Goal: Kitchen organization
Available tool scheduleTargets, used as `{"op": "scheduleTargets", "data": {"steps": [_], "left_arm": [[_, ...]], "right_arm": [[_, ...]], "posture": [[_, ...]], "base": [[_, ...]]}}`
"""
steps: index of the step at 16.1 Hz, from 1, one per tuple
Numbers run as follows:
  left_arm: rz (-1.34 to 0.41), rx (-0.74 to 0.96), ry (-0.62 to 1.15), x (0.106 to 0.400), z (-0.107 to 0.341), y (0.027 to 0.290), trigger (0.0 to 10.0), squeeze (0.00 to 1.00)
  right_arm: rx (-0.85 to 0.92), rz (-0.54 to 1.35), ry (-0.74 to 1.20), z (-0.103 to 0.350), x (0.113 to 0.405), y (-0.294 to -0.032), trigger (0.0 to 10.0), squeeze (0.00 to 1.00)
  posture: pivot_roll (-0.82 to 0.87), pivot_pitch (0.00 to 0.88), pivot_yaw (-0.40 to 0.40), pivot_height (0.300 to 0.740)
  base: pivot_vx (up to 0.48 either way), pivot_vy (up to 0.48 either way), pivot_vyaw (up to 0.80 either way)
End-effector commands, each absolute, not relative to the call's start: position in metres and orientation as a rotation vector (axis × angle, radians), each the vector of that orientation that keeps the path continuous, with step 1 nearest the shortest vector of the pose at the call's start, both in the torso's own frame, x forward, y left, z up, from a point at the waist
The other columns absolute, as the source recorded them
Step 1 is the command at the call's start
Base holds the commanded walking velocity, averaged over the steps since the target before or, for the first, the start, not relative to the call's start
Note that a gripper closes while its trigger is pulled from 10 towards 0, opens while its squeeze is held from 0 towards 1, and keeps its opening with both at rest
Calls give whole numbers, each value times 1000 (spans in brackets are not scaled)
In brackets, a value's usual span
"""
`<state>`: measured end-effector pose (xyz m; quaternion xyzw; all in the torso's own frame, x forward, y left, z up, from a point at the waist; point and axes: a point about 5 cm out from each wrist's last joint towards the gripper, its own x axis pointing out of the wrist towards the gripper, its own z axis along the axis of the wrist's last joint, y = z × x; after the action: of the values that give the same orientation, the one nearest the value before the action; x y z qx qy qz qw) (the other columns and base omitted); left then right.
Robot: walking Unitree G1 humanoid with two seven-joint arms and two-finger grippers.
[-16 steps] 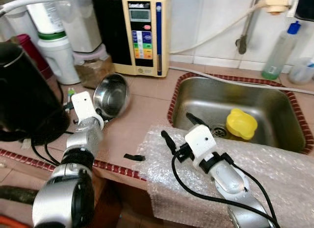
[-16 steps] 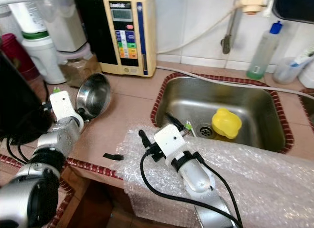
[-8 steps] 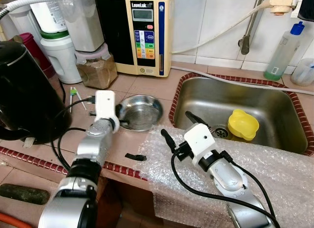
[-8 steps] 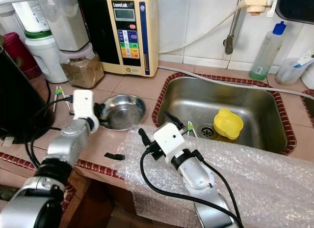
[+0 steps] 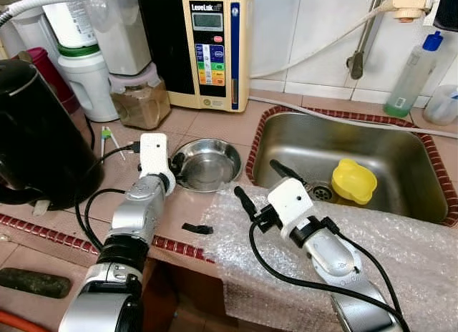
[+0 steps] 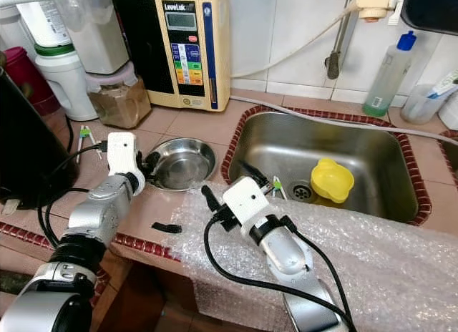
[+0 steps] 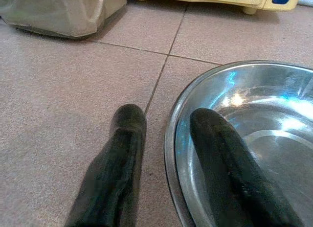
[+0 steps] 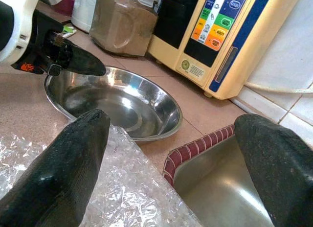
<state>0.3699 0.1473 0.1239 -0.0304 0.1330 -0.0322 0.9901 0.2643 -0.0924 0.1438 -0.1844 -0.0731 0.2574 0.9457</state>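
While my left gripper (image 7: pixel 164 134) straddles the rim of the steel bowl (image 5: pixel 207 164), one finger lies inside and one outside, jaws parted slightly, not visibly clamped. At 12 o'clock of the bowl stands the water ionizer (image 5: pixel 211 46); at 10 o'clock, the lidded jar (image 5: pixel 139 99); at 9 o'clock, the black kettle (image 5: pixel 36 135). At 3 o'clock the sink (image 5: pixel 422 196) contains a yellow cup (image 5: pixel 352 180). The bowl sits upright and empty on the tiled counter (image 5: pixel 215 124). My right gripper (image 6: pixel 225 185) hovers wide open, holding nothing, over the bubble wrap (image 5: pixel 415 250).
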Motion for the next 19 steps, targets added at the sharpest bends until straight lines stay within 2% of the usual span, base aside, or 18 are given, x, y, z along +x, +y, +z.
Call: {"op": "scheduleTargets", "data": {"steps": [1,3,4,5,6,7,8,9,12,14,18,19], "left_arm": [[-51,-51,273,371,125,151,10000,1000],[-70,2,322,370,119,149,10000,1000],[-76,-15,337,370,117,148,10000,898],[-106,-5,345,370,116,145,10000,341],[-115,-7,346,370,116,144,10000,0],[-130,-9,351,369,116,142,10000,0],[-157,0,365,369,114,139,314,0],[-164,3,367,368,113,138,0,0],[-161,-26,366,369,113,135,0,0],[-110,-43,279,372,122,137,0,0],[-105,-18,230,365,118,134,0,0],[-89,-46,218,365,118,134,0,0]], "right_arm": [[-388,534,-152,144,266,-92,10000,1000],[-389,529,-151,144,266,-94,10000,1000],[-390,528,-151,144,266,-94,10000,1000],[-390,528,-150,144,266,-94,10000,1000],[-391,527,-150,144,266,-94,10000,1000],[-392,527,-151,144,267,-95,10000,1000],[-394,526,-153,145,268,-96,10000,1000],[-396,528,-155,146,269,-96,10000,1000],[-402,529,-158,148,271,-98,10000,1000],[-386,521,-152,147,272,-99,10000,1000],[-325,523,-134,145,272,-93,10000,1000],[-314,516,-137,146,273,-93,10000,871]], "posture": [[21,0,61,740],[19,0,61,740],[19,0,61,740],[19,0,62,740],[20,0,62,740],[22,0,61,740],[21,0,54,740],[20,0,54,740],[18,0,52,740],[19,0,50,740],[22,0,46,740],[22,0,46,740]], "base": [[0,0,0],[0,0,0],[0,0,0],[0,0,0],[0,0,0],[0,0,0],[0,0,0],[0,0,0],[0,0,0],[0,0,0],[0,0,0],[0,0,0]]}}
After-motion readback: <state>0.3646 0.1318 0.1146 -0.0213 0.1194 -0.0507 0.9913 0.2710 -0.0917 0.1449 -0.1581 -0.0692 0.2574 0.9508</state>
